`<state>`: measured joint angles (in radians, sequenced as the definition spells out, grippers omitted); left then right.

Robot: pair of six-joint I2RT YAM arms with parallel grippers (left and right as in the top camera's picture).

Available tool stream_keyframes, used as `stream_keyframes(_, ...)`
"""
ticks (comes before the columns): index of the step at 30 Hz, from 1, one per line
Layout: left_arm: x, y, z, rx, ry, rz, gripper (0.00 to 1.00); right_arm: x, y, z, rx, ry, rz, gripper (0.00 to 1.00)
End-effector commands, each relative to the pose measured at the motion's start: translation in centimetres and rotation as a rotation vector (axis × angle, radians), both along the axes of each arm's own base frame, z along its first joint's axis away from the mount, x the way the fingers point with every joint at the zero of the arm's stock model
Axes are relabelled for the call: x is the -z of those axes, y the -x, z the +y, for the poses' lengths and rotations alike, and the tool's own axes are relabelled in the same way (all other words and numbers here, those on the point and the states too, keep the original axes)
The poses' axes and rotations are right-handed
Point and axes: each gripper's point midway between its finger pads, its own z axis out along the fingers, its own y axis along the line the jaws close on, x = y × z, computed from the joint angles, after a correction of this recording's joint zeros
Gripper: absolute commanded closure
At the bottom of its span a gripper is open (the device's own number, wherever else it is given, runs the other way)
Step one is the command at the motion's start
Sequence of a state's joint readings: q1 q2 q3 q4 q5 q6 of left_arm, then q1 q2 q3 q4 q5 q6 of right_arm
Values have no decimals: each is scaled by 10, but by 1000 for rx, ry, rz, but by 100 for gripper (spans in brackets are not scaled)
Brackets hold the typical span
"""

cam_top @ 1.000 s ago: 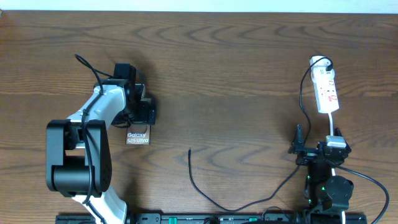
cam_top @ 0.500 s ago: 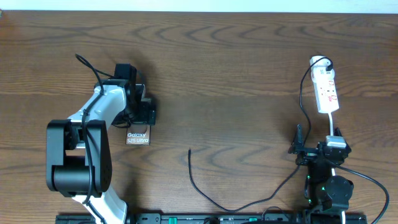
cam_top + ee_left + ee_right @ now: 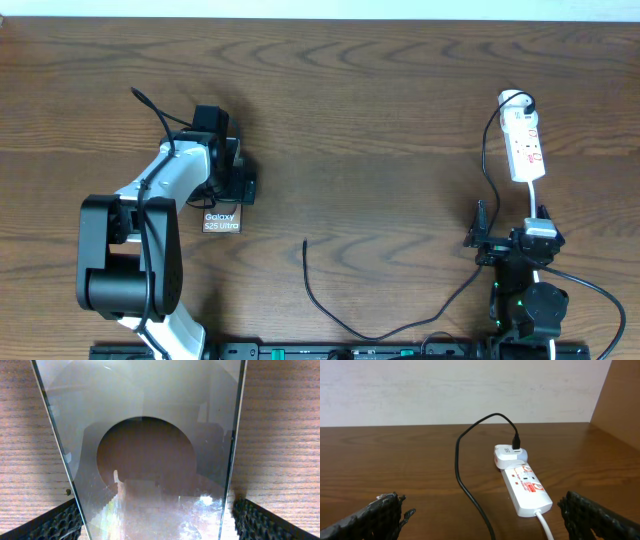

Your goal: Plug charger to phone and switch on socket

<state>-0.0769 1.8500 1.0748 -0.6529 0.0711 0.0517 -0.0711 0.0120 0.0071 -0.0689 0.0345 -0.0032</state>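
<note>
Shifted slightly rightward since a second ago, the left gripper [image 3: 238,185] hovers over the flat bronze-brown slab phone [image 3: 222,221], jaws spread wide either side of it (gripping nothing). The right gripper [image 3: 480,520] gapes empty too, facing the white elongated power-strip socket [image 3: 524,147]. The long thin black charger cable [image 3: 307,270] is plugged in there, its free tip lying on the brown wooden table [image 3: 380,120], well apart from the phone.

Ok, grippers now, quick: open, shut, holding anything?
Left gripper: open, jaws either side of the phone; contact cannot be told.
Right gripper: open, holding nothing.
</note>
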Motion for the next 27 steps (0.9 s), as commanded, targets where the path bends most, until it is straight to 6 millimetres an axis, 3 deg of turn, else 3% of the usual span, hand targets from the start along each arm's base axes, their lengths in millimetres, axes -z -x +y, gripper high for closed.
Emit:
stream_keyframes(1,34,35,-6,8,17,139,5,0,1,-3,15,-17,-3,1)
stream_keyframes(14,34,35,-6,8,17,139,6,0,1,-3,15,-17,-3,1)
stream_keyframes(27,34,36,-6,8,17,140,28,0,1,-3,15,-17,-3,1)
